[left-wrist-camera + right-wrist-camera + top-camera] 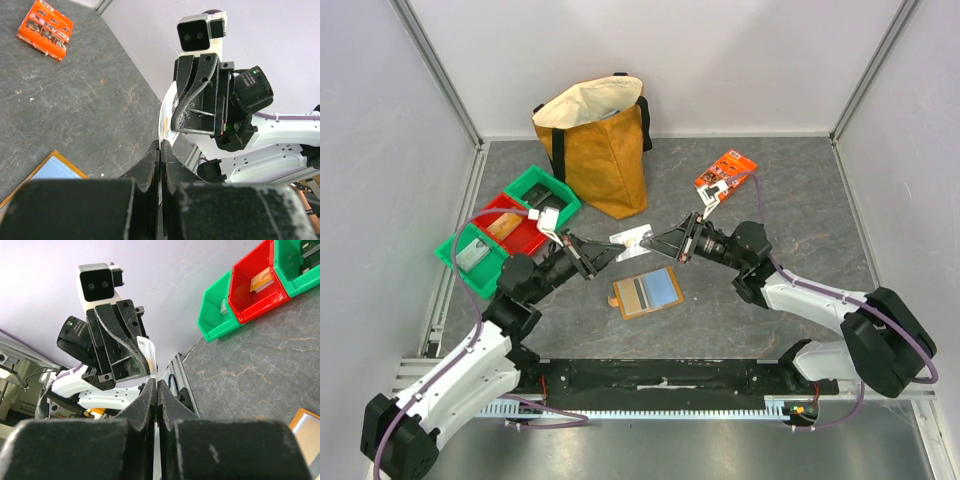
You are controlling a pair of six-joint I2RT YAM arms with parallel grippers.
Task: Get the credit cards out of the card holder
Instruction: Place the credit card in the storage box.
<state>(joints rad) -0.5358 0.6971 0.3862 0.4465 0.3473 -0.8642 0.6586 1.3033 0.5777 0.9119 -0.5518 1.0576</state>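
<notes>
The left gripper (612,250) is pressed together on one end of a white credit card (632,238), which is held off the table (770,200) just ahead of its fingertips. The right gripper (659,242) pinches the same card from the opposite end, so one card is out. The card holder (647,293) lies open on the table below both grippers. Whether more cards sit in it is hard to tell from here.

White card (631,238), tan holder (647,293) — mustard tote (600,150), orange packet (725,175)
</notes>
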